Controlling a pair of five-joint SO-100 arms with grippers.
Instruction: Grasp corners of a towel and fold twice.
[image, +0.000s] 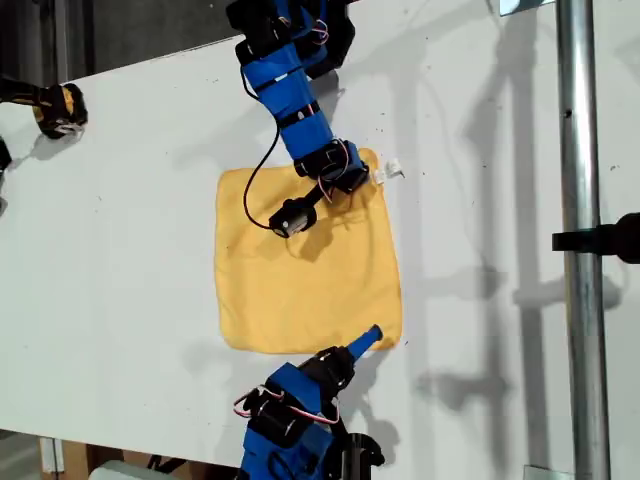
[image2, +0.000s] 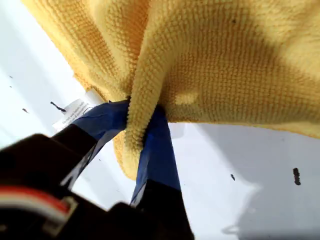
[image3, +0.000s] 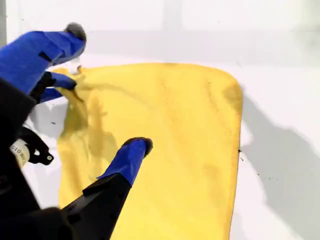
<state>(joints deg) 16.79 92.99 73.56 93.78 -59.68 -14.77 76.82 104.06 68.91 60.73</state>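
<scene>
- The towel (image: 305, 260) lies spread nearly flat on the white table (image: 130, 230), roughly in the middle of the exterior view, its white tag (image: 388, 172) poking out at the far corner on that view's right.
- My first gripper (image2: 142, 127) is closed on a pinched ridge of the towel just beside the tag; in the first wrist view the blue fingers (image2: 159, 150) squeeze a fold of cloth between them, and the cloth looks slightly raised off the table there.
- In the exterior view this is the arm reaching in from the far side, over the tagged corner.
- My second gripper (image3: 107, 95) is spread open, holding nothing; one blue fingertip (image3: 131, 155) hovers above the cloth and the other sits higher up.
- In the exterior view it is the near arm, its tip (image: 366, 338) over the near corner on that view's right.
- Judged step: the first fold is being set up, one corner gripped and the other not yet taken.
- The next move likely calls for my second gripper to drop onto its corner and close, then both to lift and carry that edge across to the exterior view's left together, so the cloth does not skew.
</scene>
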